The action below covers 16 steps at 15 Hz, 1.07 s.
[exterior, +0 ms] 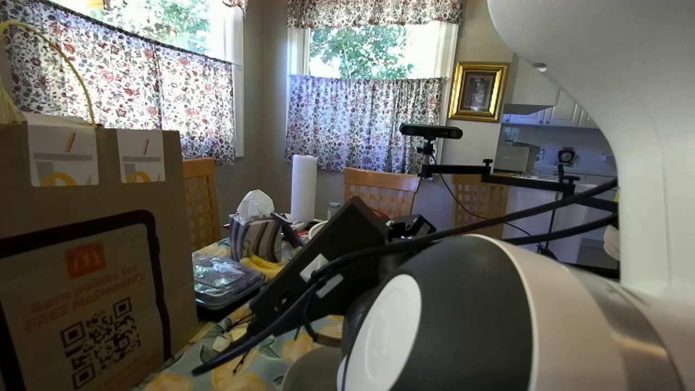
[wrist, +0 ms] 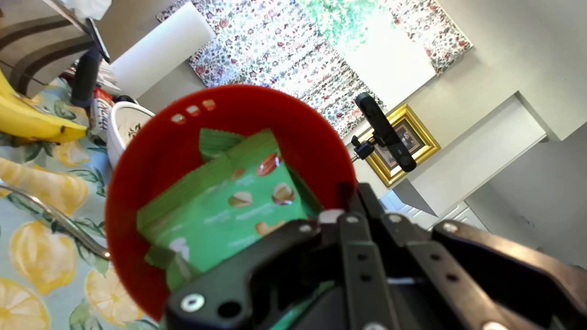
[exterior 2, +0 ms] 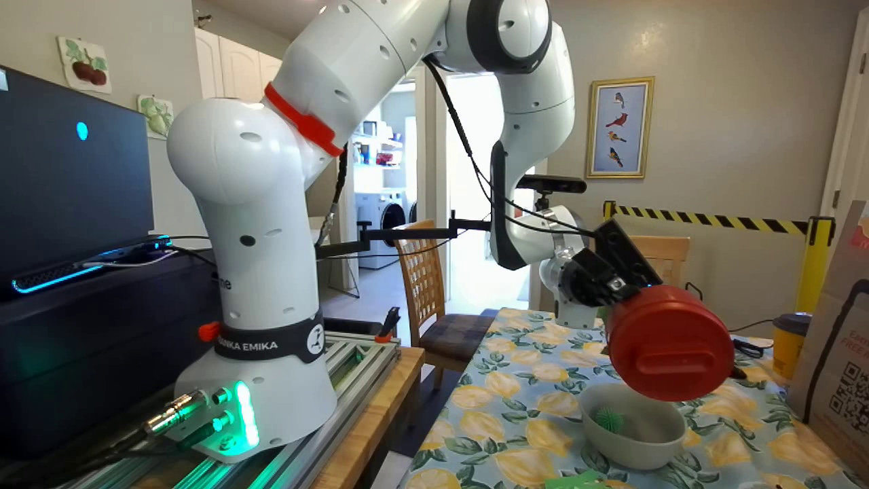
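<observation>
My gripper [wrist: 355,201] is shut on the wall of a red round container [wrist: 238,105] at its rim. Green snack packets [wrist: 229,201] with nut pictures lie inside it. In an exterior view the gripper [exterior 2: 623,293] holds the red container [exterior 2: 669,343] tilted on its side above the table, with its base towards that camera. A grey bowl [exterior 2: 635,454] stands below and close to it, with a green spiky ball [exterior 2: 609,420] inside. The bowl [exterior: 312,369] is partly hidden by the arm in an exterior view, where the fingertips cannot be made out.
A paper bag [exterior: 98,244] stands at the table side. A clear plastic box [exterior: 222,279], bananas [exterior: 260,265], a tissue box [exterior: 255,236] and a paper towel roll [exterior: 303,187] are farther along. A yellow cup [exterior 2: 791,346] is near the bag. A green piece [exterior 2: 577,481] lies by the bowl.
</observation>
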Tool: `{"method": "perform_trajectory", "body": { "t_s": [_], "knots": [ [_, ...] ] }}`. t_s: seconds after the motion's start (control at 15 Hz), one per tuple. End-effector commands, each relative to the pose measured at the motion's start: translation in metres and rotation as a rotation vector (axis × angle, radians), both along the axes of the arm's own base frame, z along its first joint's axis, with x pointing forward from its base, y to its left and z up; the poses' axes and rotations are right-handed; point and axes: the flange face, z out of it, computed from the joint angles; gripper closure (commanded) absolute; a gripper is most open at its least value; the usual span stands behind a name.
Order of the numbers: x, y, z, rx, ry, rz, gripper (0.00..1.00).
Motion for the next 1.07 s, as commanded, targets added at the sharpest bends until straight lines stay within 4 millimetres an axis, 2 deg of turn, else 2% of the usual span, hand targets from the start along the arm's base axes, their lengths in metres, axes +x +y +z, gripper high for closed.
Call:
{"method": "perform_trajectory", "body": {
  "t_s": [0.0, 0.07, 1.0],
  "knots": [
    [0.000, 0.000, 0.000, 0.000, 0.000, -0.001, 0.97],
    [-0.001, 0.000, -0.001, -0.021, -0.021, 0.008, 0.99],
    [-0.015, 0.000, -0.027, -0.202, -0.013, 0.104, 0.99]
  ]
}}
